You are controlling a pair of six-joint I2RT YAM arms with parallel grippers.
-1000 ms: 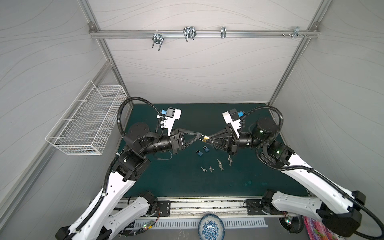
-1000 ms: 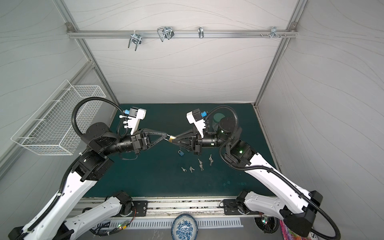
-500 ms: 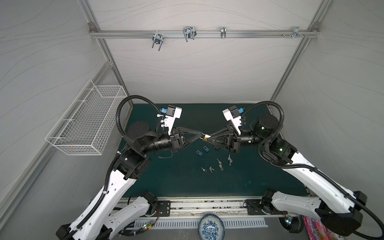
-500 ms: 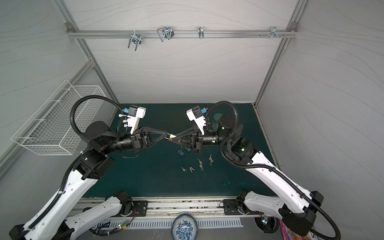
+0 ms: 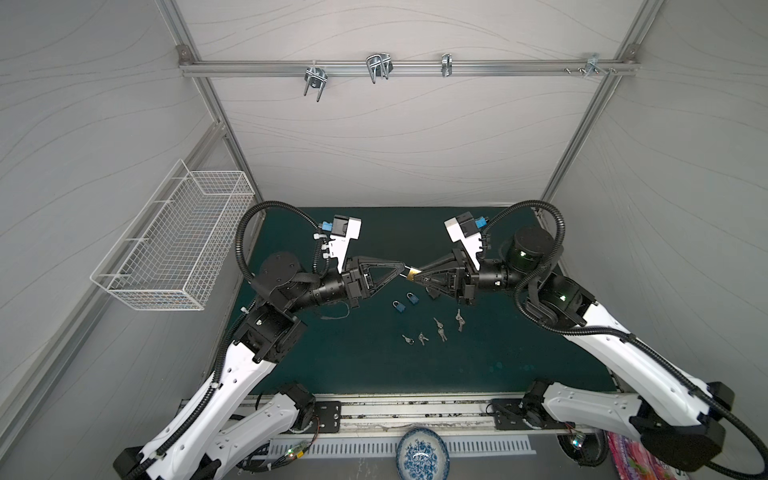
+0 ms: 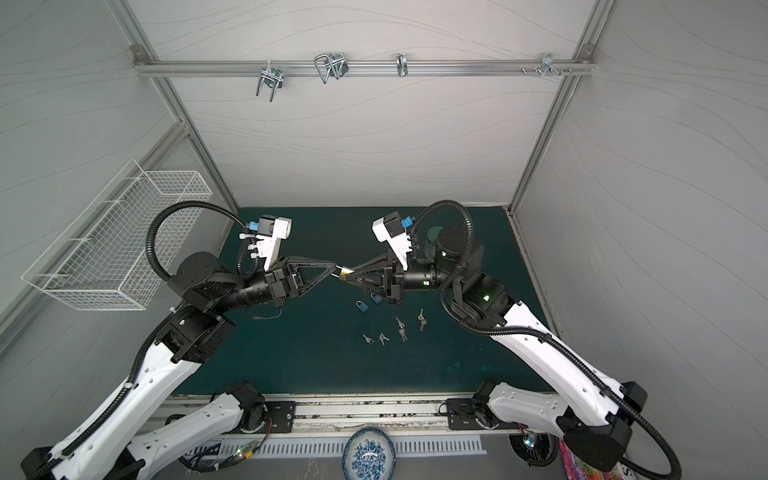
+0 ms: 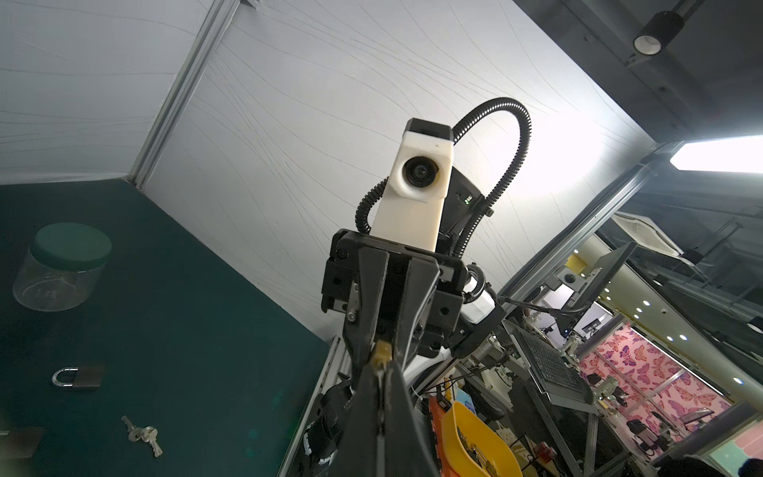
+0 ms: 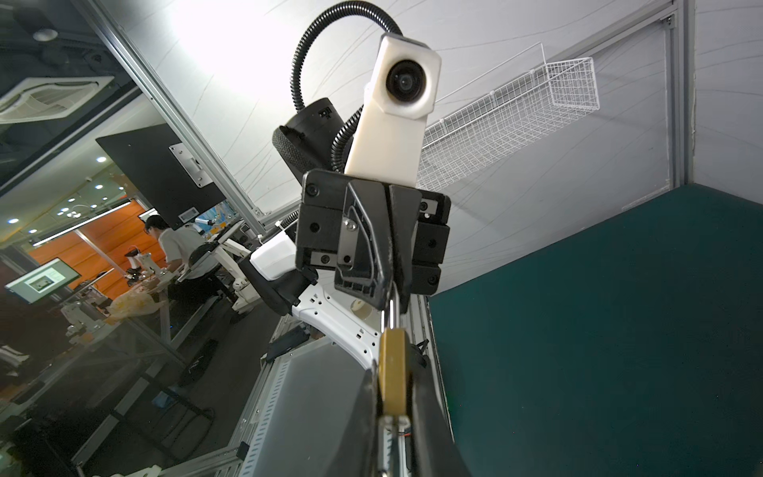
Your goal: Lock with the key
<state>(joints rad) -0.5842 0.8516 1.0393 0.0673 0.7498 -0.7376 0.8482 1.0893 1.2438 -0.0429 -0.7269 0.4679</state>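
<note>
R gripper (image 5: 415,276) fingers pinch brass padlock (image 8: 394,371) by its sides; L gripper (image 5: 401,270) fully closed on thin silver part (image 8: 389,316) at padlock's end, key/shackle unclear

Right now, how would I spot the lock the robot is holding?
Find the green mat, then where the left gripper and right gripper meet above its middle. The right one pinches a small padlock. It is gold and in the air; the two blue padlocks lie on the mat.
</note>
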